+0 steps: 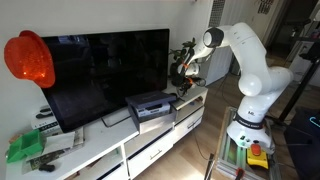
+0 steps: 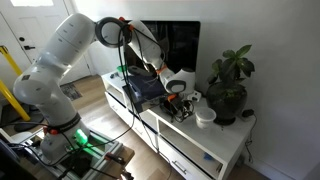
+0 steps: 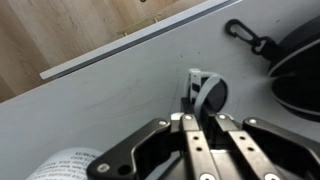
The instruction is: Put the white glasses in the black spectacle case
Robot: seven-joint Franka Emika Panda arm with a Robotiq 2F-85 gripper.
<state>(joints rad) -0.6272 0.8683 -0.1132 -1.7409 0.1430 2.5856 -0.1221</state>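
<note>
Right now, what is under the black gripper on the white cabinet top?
A small white-and-black object, possibly the glasses, is held between the gripper's fingertips. The fingers hide its near end.

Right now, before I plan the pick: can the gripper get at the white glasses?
Probably yes: the gripper already holds the white glasses; the black case lies aside. Its jaws look shut.

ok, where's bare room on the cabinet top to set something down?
Bare: cabinet top from its front edge to the white glasses; also the strip before the TV, between the papers and the black box. Crowded: around the black case and at the plant end.
</note>
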